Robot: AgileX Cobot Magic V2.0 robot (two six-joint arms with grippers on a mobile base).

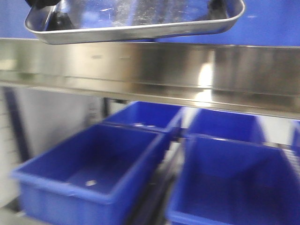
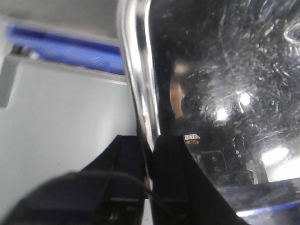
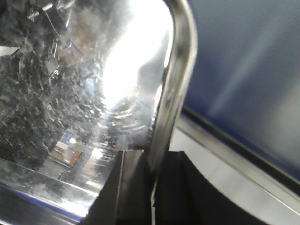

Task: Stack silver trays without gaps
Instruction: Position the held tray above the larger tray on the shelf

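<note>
One silver tray [image 1: 136,30] hangs level at the top of the front view, above the steel shelf, with its scratched mirror inside facing me. My left gripper [image 2: 149,140] is shut on the rolled rim [image 2: 138,70] at the tray's left end, one black finger on each side. My right gripper [image 3: 152,154] is likewise shut on the rim [image 3: 176,79] at the right end. In the front view both show only as dark shapes at the tray's ends, left gripper [image 1: 47,11] and right gripper [image 1: 224,7].
A long reflective steel shelf rail [image 1: 150,70] runs right under the tray. Below it stand several deep blue bins, two in front [image 1: 93,168] [image 1: 234,187] and more behind [image 1: 145,115]. A blue wall [image 1: 272,23] is behind the tray.
</note>
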